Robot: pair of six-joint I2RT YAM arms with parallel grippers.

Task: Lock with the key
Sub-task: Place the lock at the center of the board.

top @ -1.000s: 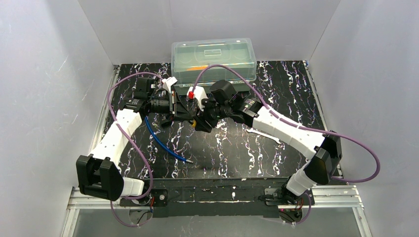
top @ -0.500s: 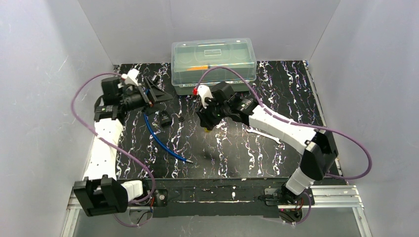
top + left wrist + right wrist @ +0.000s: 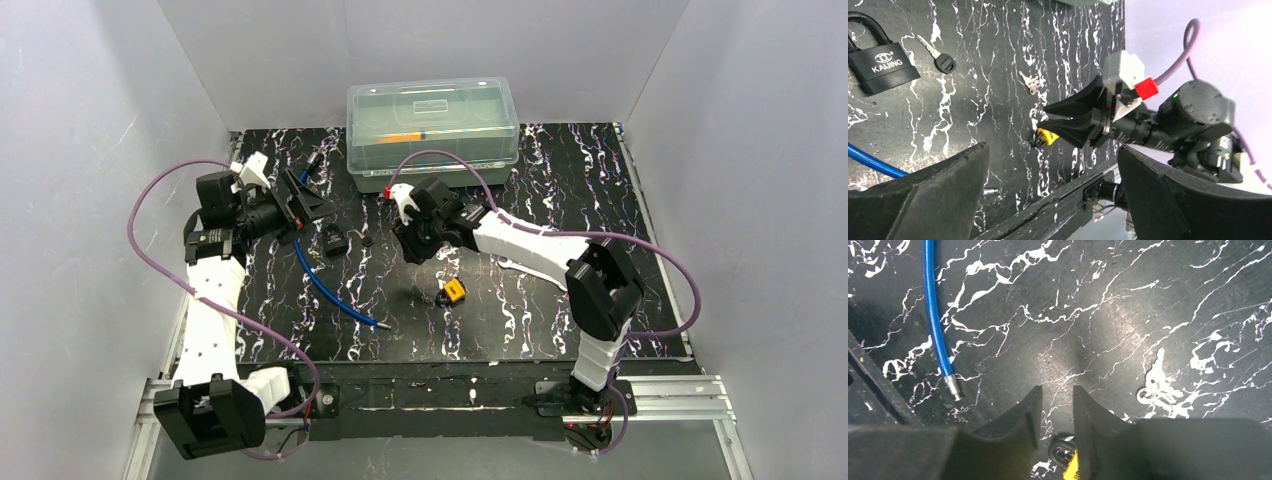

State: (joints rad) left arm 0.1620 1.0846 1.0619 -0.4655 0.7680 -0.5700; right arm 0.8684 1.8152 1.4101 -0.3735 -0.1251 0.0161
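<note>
Top: I log the left gripper, spread wide, pulled back to 9 o'clock. The right gripper has let the yellow lock down at its 5 o'clock.
Left wrist: the key lies loose at the lock's 11 o'clock, apart from it.
Right wrist: jaws narrow, empty.
I judge handling still under way.

One black padlock, one yellow padlock, one key, one key bunch, one cable, one box.

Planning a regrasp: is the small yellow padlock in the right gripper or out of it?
Out. The small yellow padlock lies on the black marbled table, apart from the empty right gripper.
</note>
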